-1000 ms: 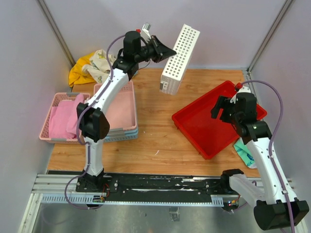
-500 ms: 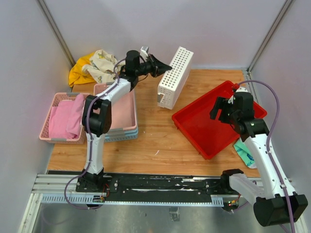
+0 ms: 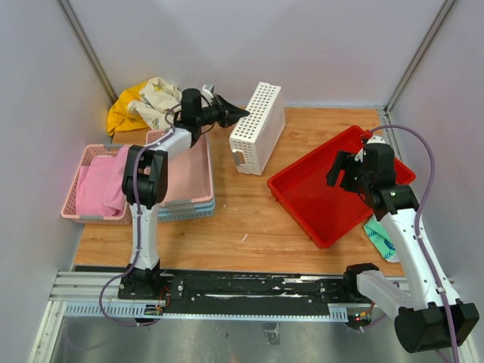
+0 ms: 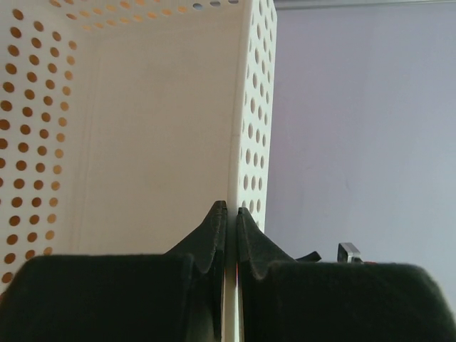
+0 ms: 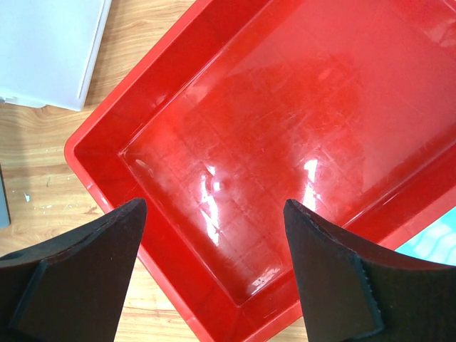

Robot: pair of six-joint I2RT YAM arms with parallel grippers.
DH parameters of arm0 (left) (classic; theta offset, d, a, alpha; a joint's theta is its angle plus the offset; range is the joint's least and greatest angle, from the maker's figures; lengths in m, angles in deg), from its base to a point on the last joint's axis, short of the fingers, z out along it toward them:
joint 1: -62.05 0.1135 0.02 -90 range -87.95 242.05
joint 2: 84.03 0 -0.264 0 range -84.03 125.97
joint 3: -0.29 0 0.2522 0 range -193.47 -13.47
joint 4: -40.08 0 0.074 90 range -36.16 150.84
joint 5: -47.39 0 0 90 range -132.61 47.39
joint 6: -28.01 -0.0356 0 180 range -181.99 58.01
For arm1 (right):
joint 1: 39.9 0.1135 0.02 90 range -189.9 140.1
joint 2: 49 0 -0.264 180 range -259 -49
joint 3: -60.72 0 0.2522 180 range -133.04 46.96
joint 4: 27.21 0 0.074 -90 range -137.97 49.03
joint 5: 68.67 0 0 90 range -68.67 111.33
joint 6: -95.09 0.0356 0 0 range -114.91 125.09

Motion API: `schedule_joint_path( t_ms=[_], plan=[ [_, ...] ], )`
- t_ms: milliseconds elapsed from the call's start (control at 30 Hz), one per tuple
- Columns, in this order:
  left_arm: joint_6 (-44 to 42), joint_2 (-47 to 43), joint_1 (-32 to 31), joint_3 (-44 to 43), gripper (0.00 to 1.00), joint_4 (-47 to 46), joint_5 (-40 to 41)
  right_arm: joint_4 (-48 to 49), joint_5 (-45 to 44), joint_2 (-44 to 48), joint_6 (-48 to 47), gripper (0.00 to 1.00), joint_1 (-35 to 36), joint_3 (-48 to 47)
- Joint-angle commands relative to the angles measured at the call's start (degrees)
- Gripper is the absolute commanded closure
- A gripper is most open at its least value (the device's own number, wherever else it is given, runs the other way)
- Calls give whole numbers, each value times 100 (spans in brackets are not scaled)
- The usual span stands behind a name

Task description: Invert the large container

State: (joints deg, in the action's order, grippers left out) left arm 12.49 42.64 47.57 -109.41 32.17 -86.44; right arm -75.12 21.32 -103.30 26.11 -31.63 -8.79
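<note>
Red, shallow-walled rectangular plastic bin (image 3: 318,200) sits open side up on the wooden surface (image 3: 242,212) at centre right. Right pincer (image 5: 214,206) hovers above its hollow, spread wide and holding nothing, waiting still. Left pincer (image 4: 228,217) is clamped on the wall of a white perforated basket (image 3: 257,128) at upper centre, near the bin's upper-left corner, turning the basket over

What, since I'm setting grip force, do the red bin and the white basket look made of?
Red bin: likely hard moulded plastic, glossy; light glares off its floor, where a faint grid shows through. White basket: probably thin rigid plastic, matte; its walls carry rows of regular round holes.
</note>
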Motion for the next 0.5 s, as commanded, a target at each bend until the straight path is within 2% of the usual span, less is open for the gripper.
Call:
schedule_joint_path(
  t_ms=[0, 67, 200, 367, 467],
  plan=[
    [-517, -14, 165, 201, 100, 604, -80, 32, 28, 86, 42, 20, 58, 10],
    [-1004, 82, 214, -135, 99, 1296, -24, 27, 32, 71, 44, 20, 60, 14],
    [-1954, 235, 281, -716, 91, 2620, 308, 23, 45, 58, 48, 20, 58, -10],
    [-2590, 164, 401, -871, 84, 3216, 543, 23, 30, 70, 32, 20, 52, -8],
    [-3068, 231, 427, -1193, 78, 3905, 957, 23, 44, 32, 21, 20, 54, -26]
  ],
)
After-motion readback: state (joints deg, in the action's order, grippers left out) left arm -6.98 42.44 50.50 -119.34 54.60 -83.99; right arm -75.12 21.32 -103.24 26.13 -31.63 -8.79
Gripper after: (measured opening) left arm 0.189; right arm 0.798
